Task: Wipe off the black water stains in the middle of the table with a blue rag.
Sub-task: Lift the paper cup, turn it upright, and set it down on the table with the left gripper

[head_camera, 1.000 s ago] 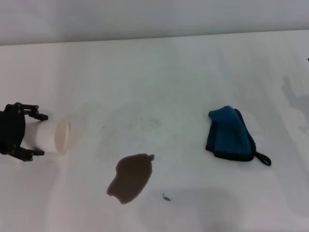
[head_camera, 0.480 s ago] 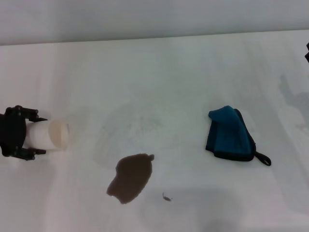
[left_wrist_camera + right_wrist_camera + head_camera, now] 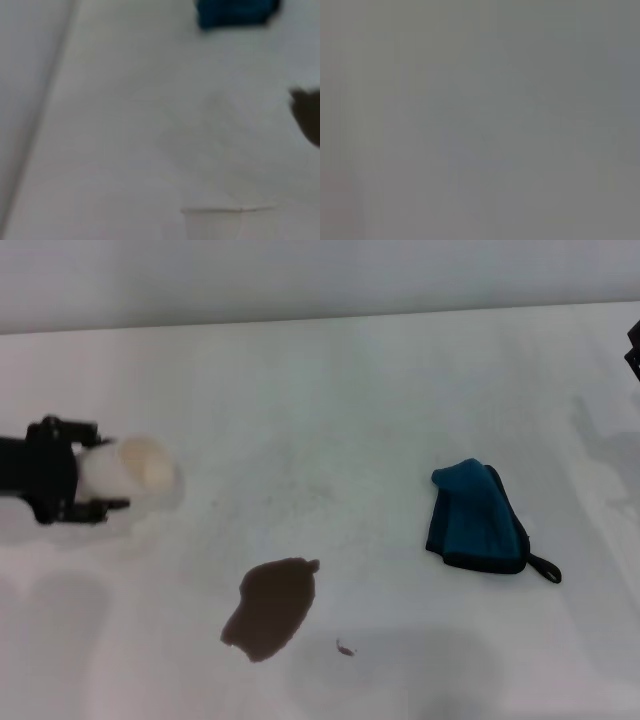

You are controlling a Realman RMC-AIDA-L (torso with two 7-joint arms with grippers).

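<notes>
The black water stains are a dark brown blotch (image 3: 270,607) and a tiny speck (image 3: 345,647) on the white table (image 3: 350,390), near its front middle. The blue rag (image 3: 475,520) lies folded to the right of the blotch, with its black loop tag towards the front right. My left gripper (image 3: 100,468) is at the left, shut on a white cup (image 3: 140,475) held on its side just above the table with its mouth to the right. The left wrist view shows the cup's rim (image 3: 212,220), the rag (image 3: 235,12) and an edge of the blotch (image 3: 307,120). Only a dark bit of my right gripper (image 3: 634,350) shows at the right edge.
Faint grey smudges and shadows lie on the table around the blotch and at the right. The right wrist view shows only plain grey. The table's far edge meets a pale wall (image 3: 300,280).
My left gripper has moved right and farther back with the white cup in it. A dark bit of the right arm has come in a little further at the right edge. Rag and stains have not moved.
</notes>
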